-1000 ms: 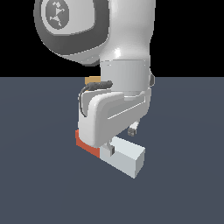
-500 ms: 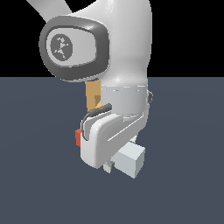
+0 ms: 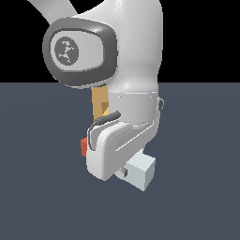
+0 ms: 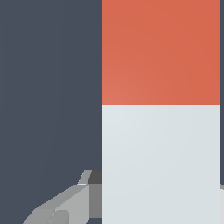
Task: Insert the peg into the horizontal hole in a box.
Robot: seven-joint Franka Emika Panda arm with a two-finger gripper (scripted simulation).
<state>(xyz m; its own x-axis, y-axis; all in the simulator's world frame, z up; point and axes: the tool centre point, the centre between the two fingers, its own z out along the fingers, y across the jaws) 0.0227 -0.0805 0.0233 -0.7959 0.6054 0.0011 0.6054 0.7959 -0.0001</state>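
- My white two-fingered gripper (image 3: 123, 169) is closed on the peg (image 4: 161, 111), a long square-sectioned block that is red-orange on one part and white-grey on the longer part. In the wrist view the peg fills most of the picture, and one grey finger (image 4: 65, 205) lies against its white-grey side.
- In the exterior view the white-grey end of the peg sticks out of my hand toward the exterior view's right, and a small piece of the red-orange end shows at the exterior view's left. The peg seems to be still on the dark grey floor (image 3: 197, 206), though I cannot be sure.
- The flat tan-orange box (image 3: 100, 104) stands behind my wrist, mostly hidden by the arm. Only a narrow strip of it is visible.
- I cannot see the hole in either view, so I cannot tell how the peg is lined up with it.
- My judgement: the grasp is done. What is left is to bring the peg to the box, to align it with the hole, and to push it in horizontally.
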